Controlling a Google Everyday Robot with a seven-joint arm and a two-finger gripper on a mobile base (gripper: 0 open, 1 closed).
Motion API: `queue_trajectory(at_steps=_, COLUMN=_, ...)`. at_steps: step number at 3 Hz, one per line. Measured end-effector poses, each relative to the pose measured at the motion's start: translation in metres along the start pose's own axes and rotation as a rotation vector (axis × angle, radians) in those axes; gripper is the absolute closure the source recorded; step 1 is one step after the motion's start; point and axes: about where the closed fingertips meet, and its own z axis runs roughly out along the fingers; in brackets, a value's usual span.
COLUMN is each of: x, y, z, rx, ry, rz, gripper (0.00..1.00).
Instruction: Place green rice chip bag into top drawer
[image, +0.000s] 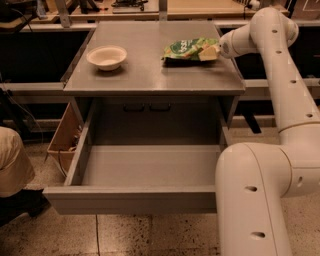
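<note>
The green rice chip bag lies on the grey tabletop at its back right, with white lettering and beige chip pictures. My gripper is at the bag's right end, touching it, at the end of the white arm that reaches in from the right. The bag hides the gripper's tip. The top drawer is pulled wide open below the tabletop, its smooth grey floor bare and its flat front panel nearest the camera.
A white bowl sits on the tabletop at the back left. The arm's large white base link stands by the drawer's right front corner. A brown box and a person's leg are at the left.
</note>
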Motion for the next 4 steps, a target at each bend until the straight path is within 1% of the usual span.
queue_trajectory(at_steps=1, x=-0.026, y=0.004, z=-0.043, rx=0.005, ry=-0.002, rz=-0.076, gripper=0.95)
queue_trajectory(at_steps=2, x=-0.045, y=0.007, z=-0.079, rx=0.008, ry=-0.018, rz=-0.119, gripper=1.00)
queue_trajectory(at_steps=3, x=-0.046, y=0.024, z=-0.104, rx=-0.051, ry=-0.047, rz=-0.132, gripper=1.00)
queue_trajectory(at_steps=4, x=-0.062, y=0.044, z=-0.152, rx=-0.083, ry=-0.136, rz=-0.113, gripper=1.00)
